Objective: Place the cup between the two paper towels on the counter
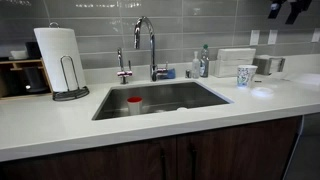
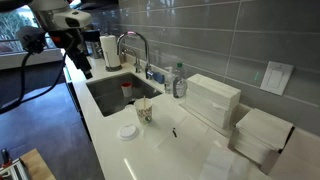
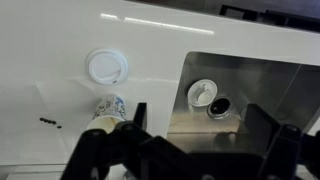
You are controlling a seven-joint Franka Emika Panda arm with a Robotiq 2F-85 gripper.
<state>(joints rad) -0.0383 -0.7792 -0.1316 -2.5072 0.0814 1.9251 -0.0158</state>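
Close by cup [image 2: 145, 110], white lid [image 2: 127, 131] on counter [image 2: 160, 152]; paper towel stacks [image 2: 213, 100] beyond.

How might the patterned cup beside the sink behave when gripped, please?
The cup looks like thin paper, so it is probably light and crushable. Tapered to a narrow base and standing upright, it may tip if nudged.
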